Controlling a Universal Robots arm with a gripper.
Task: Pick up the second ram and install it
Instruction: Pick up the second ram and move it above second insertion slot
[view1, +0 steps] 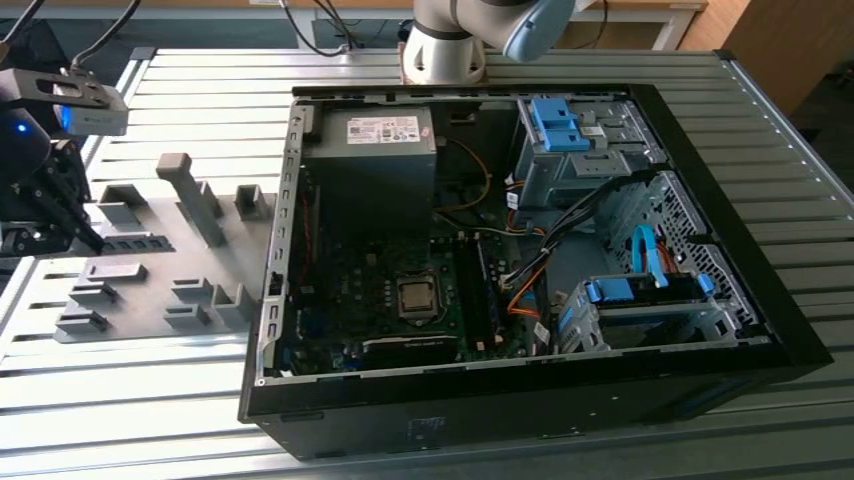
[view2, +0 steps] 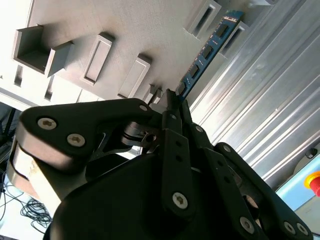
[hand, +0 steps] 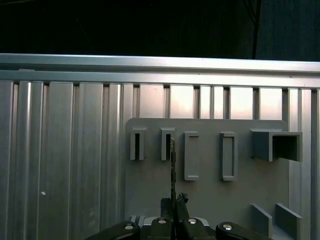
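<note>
Gripping the second ram (view2: 205, 56) by its near end, the gripper (view2: 172, 100) has its fingers drawn in to a thin gap, with the board's edge pinched between them. The stick juts out sideways from the fingertips, standing on edge. Its far end hangs in the air above the fixture plate (hand: 210, 200) beneath the tool, clear of the slotted grey holder blocks.

I judge the module light and stiff but fragile, a thin board carrying small chips. I'd want the pads on the bare board edge rather than on chips or contacts. I'd also avoid any twisting, since a grip at one end leaves a long lever.

Under the plate is a ribbed aluminium table (hand: 60, 150), hard and bright. The open computer case (view1: 534, 230) sits well off to the gripper's side, with other holder blocks (view1: 187, 195) standing between.
</note>
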